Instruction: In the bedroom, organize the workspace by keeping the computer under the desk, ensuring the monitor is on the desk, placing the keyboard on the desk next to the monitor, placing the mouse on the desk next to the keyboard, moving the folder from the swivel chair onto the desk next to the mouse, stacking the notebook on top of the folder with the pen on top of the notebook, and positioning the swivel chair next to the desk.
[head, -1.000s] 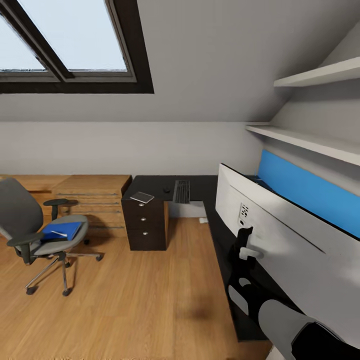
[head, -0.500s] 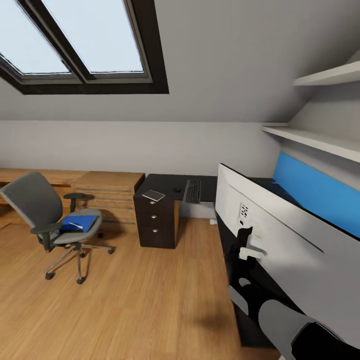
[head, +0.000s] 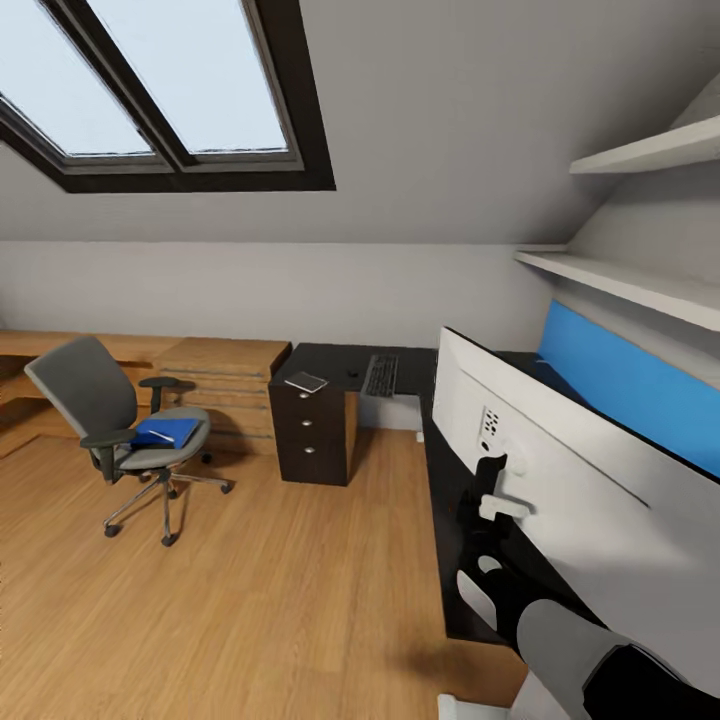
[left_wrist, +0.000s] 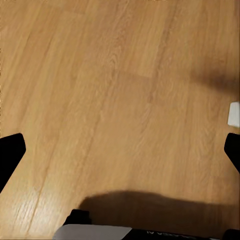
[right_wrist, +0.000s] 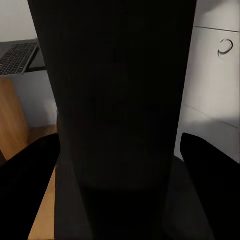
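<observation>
The monitor (head: 560, 470) is held by the right gripper at the near right with its pale back to the head camera, over the near leg of the L-shaped black tabletop (head: 330, 362); in the right wrist view its dark stand (right_wrist: 117, 100) sits between the two dark fingers of the right gripper (right_wrist: 120, 165), whose jaws are set apart on either side of the stand. The left gripper (left_wrist: 120, 150) looks down at bare wood floor (left_wrist: 115, 90), jaws spread wide and holding nothing. On the far leg of the tabletop lie the keyboard (head: 381, 374), the mouse (head: 351, 375) just left of it, and the notebook (head: 306, 381) over the drawer unit. The swivel chair (head: 130, 430) stands well apart to the left, with the blue folder (head: 165, 432) on its seat and the pen (head: 152, 435) lying on the folder. The computer is not identified. Assessment: most of the arrangement is outstanding, and the keyboard is not yet beside the monitor. Risks: if the base turns or drives off with the right fingers around the stand, the tall screen could be knocked against the tabletop edge. The loose pen is likely to roll off if the folder is lifted at a tilt. The chair, on castors, may roll away if nudged during the pick.
</observation>
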